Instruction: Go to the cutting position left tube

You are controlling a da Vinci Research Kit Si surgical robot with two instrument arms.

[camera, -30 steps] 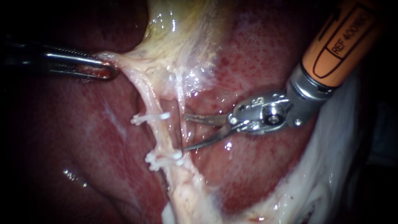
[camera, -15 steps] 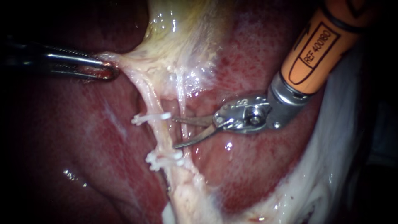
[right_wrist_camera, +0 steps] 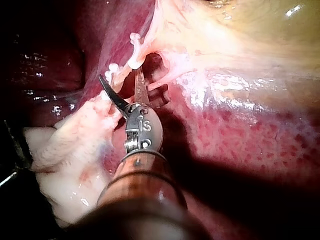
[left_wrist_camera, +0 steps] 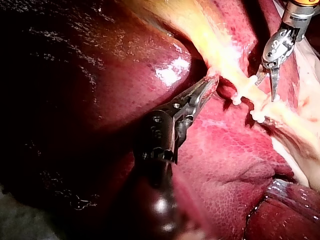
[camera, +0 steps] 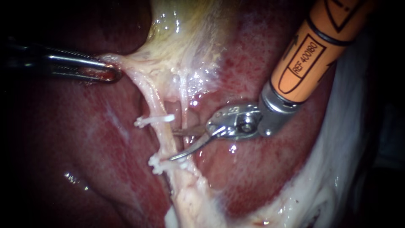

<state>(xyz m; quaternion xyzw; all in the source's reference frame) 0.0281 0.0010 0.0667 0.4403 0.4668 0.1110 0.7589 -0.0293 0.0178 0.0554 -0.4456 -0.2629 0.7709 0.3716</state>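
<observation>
The right instrument (camera: 172, 145), carried on an orange shaft from the upper right, is shown in the endoscope view with its two thin blades spread apart and nothing gripped. The blade tips are laid at the left tube (camera: 166, 141), in the stretch between the upper clip (camera: 154, 120) and the lower clips (camera: 162, 164). The right tube (camera: 184, 112), just beside the left tube, is crossed by the upper blade. The left instrument (camera: 105, 72), entering from the left, is clamped on a pale tissue fold (camera: 122, 61) under the yellowish gallbladder (camera: 181, 33), and the fold is held taut. Dark red liver (camera: 97, 156) is seen on both sides of the tubes.

In the left wrist view, the left instrument (left_wrist_camera: 211, 82) is seen with its jaws closed on the pale tissue fold (left_wrist_camera: 216, 75). Beyond its jaws the right instrument (left_wrist_camera: 267, 82) is seen with blades parted, close to the upper clip (left_wrist_camera: 240, 95) and the lower clips (left_wrist_camera: 257, 116). Whether the tube lies between the blades cannot be told from here.

In the right wrist view, the right instrument (right_wrist_camera: 120, 76) is shown with one curved blade and one straight blade held apart. The left tube (right_wrist_camera: 125, 82) is placed between them, ungripped, with the upper clip (right_wrist_camera: 134, 52) and the lower clips (right_wrist_camera: 112, 67) just ahead of the blade tips
</observation>
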